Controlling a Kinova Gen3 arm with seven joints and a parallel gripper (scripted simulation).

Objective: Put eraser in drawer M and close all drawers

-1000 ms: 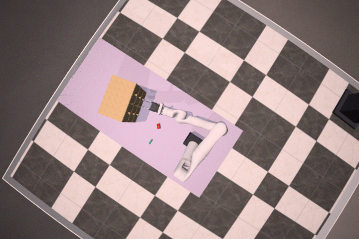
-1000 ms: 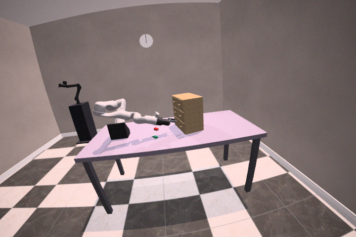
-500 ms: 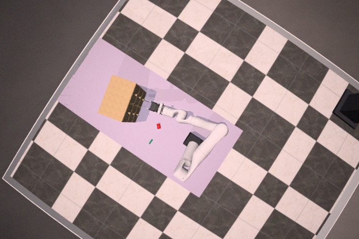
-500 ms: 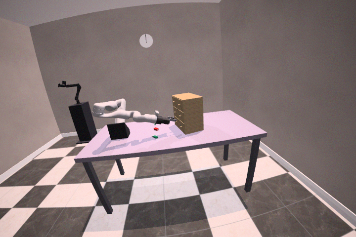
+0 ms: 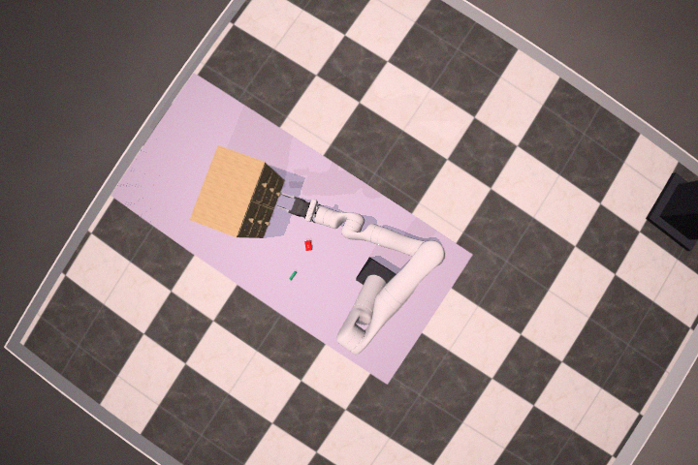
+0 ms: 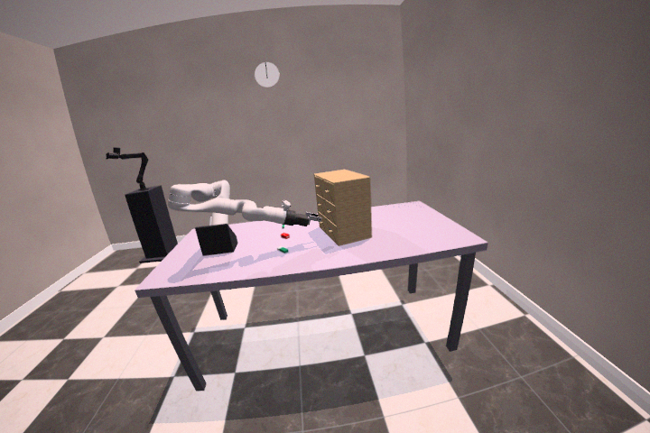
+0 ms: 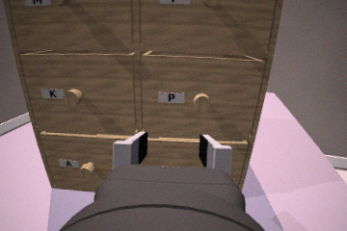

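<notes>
The fingers stand wide apart and empty before the small chest [image 7: 143, 72], near drawers K [image 7: 77, 93] and P [image 7: 200, 98]; red block [image 5: 308, 245] and green block [image 5: 293, 275] lie apart on the surface [image 5: 206, 137].

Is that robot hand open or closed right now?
Open. The hand faces the chest with its two fingers spread wide, nothing between them.

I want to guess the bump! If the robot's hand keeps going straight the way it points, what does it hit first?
Probably the wooden chest. The open, empty hand points at its front, low down, in the right-hand drawer column; exact height is unclear.
</notes>
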